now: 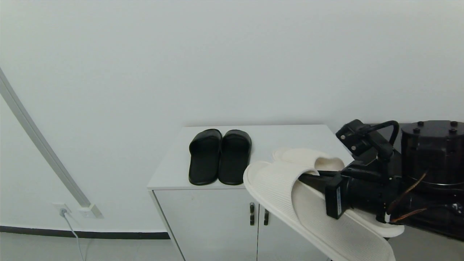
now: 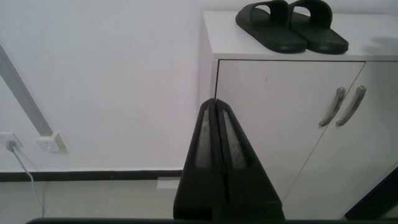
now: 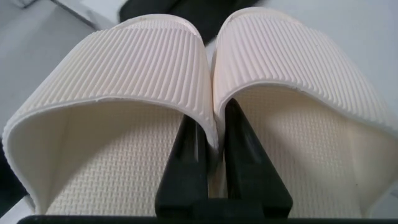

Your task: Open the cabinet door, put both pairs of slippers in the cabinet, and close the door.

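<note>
The right gripper (image 3: 216, 127) clamps the cream ribbed foam slippers (image 3: 143, 68) aloft; left gripper (image 2: 216, 115) clenched; black rubber slides (image 1: 219, 156) atop shut white cabinet (image 1: 206, 217).

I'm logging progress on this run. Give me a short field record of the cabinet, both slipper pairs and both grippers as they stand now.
cabinet doors: both shut, handles side by side at the middle
black slippers: side by side on the cabinet top, nothing gripping them
white slippers: held together, jutting out past the top's front right edge
right gripper: shut on white slippers, one finger inside each strap
left gripper: shut, empty, low before the cabinet's left side
progress: door not yet opened, no pair inside
</note>
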Controlling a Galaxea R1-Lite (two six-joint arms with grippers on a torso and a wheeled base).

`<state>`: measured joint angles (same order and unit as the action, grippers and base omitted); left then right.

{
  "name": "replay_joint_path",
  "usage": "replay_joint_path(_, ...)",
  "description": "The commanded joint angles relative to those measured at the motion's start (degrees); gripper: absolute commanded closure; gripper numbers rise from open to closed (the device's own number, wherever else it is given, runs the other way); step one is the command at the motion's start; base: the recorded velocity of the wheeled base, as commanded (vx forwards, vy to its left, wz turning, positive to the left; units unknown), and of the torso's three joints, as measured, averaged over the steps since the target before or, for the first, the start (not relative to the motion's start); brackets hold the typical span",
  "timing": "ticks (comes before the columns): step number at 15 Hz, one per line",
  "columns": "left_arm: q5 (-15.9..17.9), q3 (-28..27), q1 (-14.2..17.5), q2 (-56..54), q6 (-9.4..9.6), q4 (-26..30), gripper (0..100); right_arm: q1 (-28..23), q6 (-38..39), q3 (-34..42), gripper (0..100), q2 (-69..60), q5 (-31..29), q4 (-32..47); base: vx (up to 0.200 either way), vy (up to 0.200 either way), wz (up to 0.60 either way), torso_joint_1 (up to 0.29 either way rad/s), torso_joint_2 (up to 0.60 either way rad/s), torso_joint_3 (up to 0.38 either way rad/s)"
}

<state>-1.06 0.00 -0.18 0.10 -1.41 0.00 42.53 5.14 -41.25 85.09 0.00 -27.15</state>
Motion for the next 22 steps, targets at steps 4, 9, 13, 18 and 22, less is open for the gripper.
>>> replay_joint_path(4,0.09,0.00,0.01,0.08,-0.08,0.00,100,0.71,0.04,2.23,100,-1.77,0.97,-0.10,0.000,0.000,0.00,0.000,0.00,0.000)
replay_joint_path(9,0.18,0.00,0.01,0.08,-0.08,0.00,100,0.80,-0.05,3.28,100,-2.03,1.85,-0.19,-0.160,0.000,0.00,0.010,0.00,0.002)
replay_joint_path(13,0.09,0.00,0.01,0.08,-0.08,0.00,100,0.80,-0.22,3.90,100,-2.12,2.29,-0.36,-0.150,0.000,0.00,-0.008,0.00,0.003)
replay_joint_path(18,0.09,0.00,0.01,0.08,-0.08,0.00,100,0.80,-0.31,4.16,100,-2.12,2.20,-0.36,0.000,0.000,0.00,0.000,0.00,0.000)
replay_joint_path(22,0.09,0.00,0.01,0.08,-0.08,0.00,100,0.80,-1.45,4.51,100,-1.77,2.11,-0.36,0.000,0.000,0.00,0.000,0.00,0.000)
